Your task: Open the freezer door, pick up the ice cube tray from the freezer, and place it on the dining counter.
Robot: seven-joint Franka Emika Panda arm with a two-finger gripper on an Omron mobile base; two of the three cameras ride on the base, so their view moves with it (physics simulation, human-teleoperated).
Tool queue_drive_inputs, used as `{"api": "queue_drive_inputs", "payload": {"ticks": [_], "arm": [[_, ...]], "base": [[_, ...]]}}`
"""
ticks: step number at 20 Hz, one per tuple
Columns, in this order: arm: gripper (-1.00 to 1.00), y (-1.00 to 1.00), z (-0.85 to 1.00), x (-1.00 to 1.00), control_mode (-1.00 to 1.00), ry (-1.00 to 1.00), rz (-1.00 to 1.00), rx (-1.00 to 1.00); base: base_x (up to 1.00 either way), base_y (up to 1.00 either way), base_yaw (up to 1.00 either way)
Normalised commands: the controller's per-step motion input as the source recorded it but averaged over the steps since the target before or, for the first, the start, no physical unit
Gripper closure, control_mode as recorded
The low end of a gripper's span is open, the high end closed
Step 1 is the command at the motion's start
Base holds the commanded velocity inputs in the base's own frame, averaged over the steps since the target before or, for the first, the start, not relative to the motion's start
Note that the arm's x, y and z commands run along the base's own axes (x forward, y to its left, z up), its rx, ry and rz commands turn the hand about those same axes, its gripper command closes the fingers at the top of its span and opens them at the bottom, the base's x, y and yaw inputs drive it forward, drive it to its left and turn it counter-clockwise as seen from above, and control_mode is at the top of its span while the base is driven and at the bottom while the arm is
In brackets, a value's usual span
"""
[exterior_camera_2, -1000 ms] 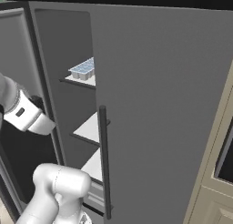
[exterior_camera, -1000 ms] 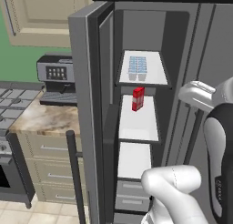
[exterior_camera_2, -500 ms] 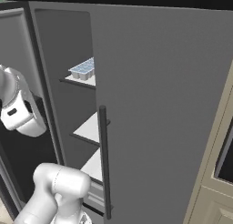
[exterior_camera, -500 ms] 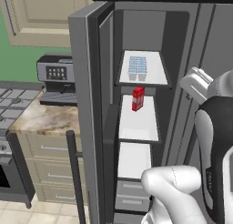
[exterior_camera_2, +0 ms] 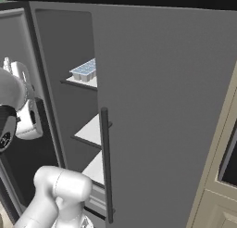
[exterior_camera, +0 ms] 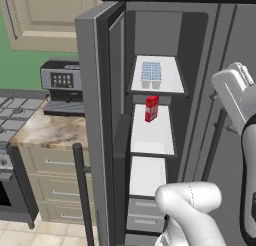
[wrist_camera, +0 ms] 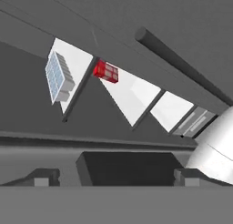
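Two dark finger tips (wrist_camera: pixel 43 177) are seen at the bottom of the hand view, set wide apart, with nothing held between them. The gripper (wrist_camera: pixel 113 178) is kept outside the freezer (exterior_camera: pixel 165 50), well apart from its shelves.

One ice cube tray (wrist_camera: pixel 58 76) is seen, pale blue with a grid of cells, lying flat on the uppermost white shelf (exterior_camera: pixel 172 77); it is also seen in the left base view (exterior_camera: pixel 151 74) and the right base view (exterior_camera_2: pixel 85 70), near the shelf's front edge. One red carton (exterior_camera: pixel 151 108) is stood upright on the second shelf (exterior_camera: pixel 150 137), towards its back; markings on it cannot be read. Three white shelves are counted, with a third shelf (exterior_camera: pixel 146 175) below, and two grey drawers (exterior_camera: pixel 145 215) are stacked under them. Bare room is left on every shelf beside and in front of the items.

The freezer door (exterior_camera: pixel 95 125) is swung open to the left, edge-on to the left base view, with one long dark vertical handle (exterior_camera: pixel 82 190). The wider plain grey door (exterior_camera_2: pixel 171 106) is shut, its own dark bar handle (exterior_camera_2: pixel 106 162) running vertically near its left edge.

To the left, one coffee machine (exterior_camera: pixel 62 85) is stood on a smaller marbled counter (exterior_camera: pixel 45 132) over pale drawers (exterior_camera: pixel 57 185); no writing on its panel can be read.
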Motion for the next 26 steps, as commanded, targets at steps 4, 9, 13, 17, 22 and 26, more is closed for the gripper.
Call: {"api": "queue_drive_inputs", "payload": {"ticks": [4,9,13,17,22,26], "arm": [[-1.00,0.09,0.03,0.26,-1.00,-0.05,-0.04,0.14],[-1.00,0.00,0.04,0.56,-1.00,0.00,-0.07,0.14],[-1.00,0.00,0.04,0.48,-1.00,0.00,-0.08,0.12],[-1.00,0.00,0.02,0.29,-1.00,-0.04,-0.11,0.04],[-1.00,0.00,0.00,0.35,-1.00,-0.03,-0.11,0.01],[-1.00,0.00,0.00,0.43,-1.00,-0.01,-0.06,0.04]], "base": [[0.00,0.00,0.00],[0.00,0.00,0.00],[0.00,0.00,0.00],[0.00,0.00,0.00],[0.00,0.00,0.00],[0.00,0.00,0.00]]}}
